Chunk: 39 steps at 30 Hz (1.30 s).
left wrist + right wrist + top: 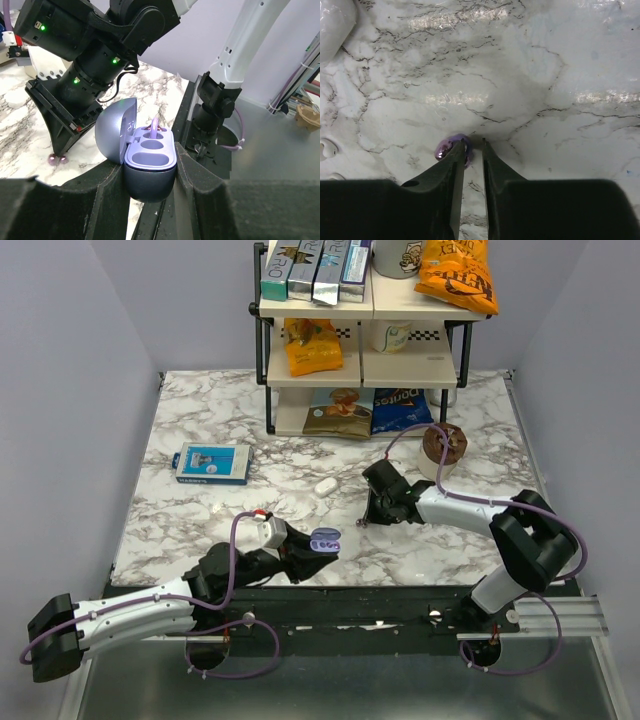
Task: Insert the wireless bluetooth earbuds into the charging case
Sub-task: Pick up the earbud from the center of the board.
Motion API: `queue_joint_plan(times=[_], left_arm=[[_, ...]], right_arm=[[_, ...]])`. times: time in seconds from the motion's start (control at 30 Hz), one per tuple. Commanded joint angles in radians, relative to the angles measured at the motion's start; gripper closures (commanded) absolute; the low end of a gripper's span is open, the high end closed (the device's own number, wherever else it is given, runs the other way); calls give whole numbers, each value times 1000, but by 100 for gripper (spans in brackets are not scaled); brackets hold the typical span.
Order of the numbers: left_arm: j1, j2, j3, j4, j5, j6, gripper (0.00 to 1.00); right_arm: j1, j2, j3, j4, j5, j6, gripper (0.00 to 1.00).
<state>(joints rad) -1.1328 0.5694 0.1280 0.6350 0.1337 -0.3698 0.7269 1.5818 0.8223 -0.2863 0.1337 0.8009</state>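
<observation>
My left gripper (318,545) is shut on the lavender-blue charging case (325,540) and holds it near the table's front edge. In the left wrist view the case (150,170) sits between my fingers (200,190) with its lid open. A pinkish-purple piece (156,127) stands in its far socket, and the nearer sockets are empty. My right gripper (368,520) points down with its tips on the marble. In the right wrist view (474,144) its jaws stand a narrow gap apart. A purple earbud (446,148) lies against the outer side of the left fingertip (460,150). It also shows in the left wrist view (56,159).
A white oval object (325,485) lies behind the grippers and shows in the right wrist view (335,25). A blue box (212,463) lies at mid-left. A shelf rack (360,340) with snack bags stands at the back, with a brown-topped cup (444,445) to its right.
</observation>
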Motion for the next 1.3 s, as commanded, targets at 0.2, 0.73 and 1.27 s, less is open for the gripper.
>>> queue_joint_plan(times=[0.2,0.73,1.27], left_arm=[[-4,-8,-16,38,-17,-14,100],[-4,4,-13,42,-23,-21,100],[-4,69,10,84,-181,2,100]], right_arm=[[16,23,-14,-25,18,-25,83],[17,-150,-130,-7,93,118,99],[29,-575,-137,-70,450,-135,99]])
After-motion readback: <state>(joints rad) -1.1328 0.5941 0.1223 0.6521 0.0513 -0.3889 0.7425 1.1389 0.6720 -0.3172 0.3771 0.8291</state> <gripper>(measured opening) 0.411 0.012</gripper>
